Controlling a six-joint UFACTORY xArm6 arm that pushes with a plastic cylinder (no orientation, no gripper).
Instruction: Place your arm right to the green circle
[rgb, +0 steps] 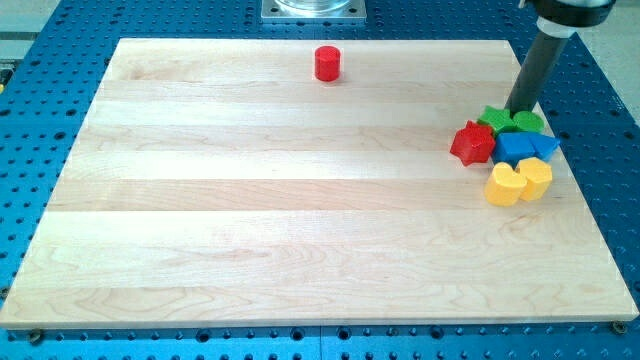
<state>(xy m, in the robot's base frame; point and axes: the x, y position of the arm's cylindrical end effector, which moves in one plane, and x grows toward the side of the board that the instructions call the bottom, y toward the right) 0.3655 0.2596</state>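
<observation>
The green circle lies in a tight cluster at the view's right side of the wooden board. A green star sits just to its left. My tip rests at the cluster's top edge, between the green star and the green circle, at the circle's upper left and touching or nearly touching it. The dark rod leans up toward the view's top right.
A red star sits at the cluster's left. Two blue blocks lie below the green ones, and a yellow heart and a second yellow block below those. A red cylinder stands alone near the top edge.
</observation>
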